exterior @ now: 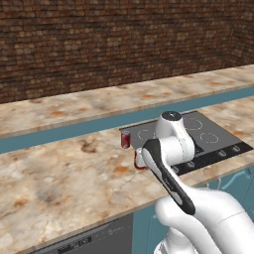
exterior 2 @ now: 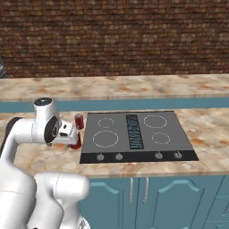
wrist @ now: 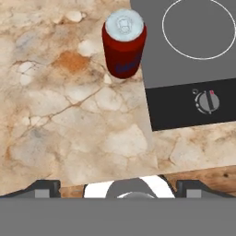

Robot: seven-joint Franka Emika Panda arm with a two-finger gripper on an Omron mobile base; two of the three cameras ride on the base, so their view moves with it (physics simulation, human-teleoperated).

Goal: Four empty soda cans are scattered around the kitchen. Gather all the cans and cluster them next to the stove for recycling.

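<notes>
One red soda can (exterior: 125,139) (exterior 2: 79,121) (wrist: 123,44) stands upright on the beige counter, just off the left edge of the black stove (exterior: 201,133) (exterior 2: 138,129) (wrist: 193,50). A second soda can (exterior: 138,164) (exterior 2: 76,143) stands nearer the counter's front, mostly hidden by my hand. In the hand view its silver top (wrist: 131,188) shows near the top, away from my fingers. My gripper (exterior: 140,158) (exterior 2: 74,137) (wrist: 117,190) points straight down short of it, open, its tips wide apart.
The stove's front knobs (wrist: 206,102) lie to the right of my hand. The counter's front edge (wrist: 203,177) is close below the gripper. A raised back counter (exterior 2: 116,87) runs along the dark brick wall.
</notes>
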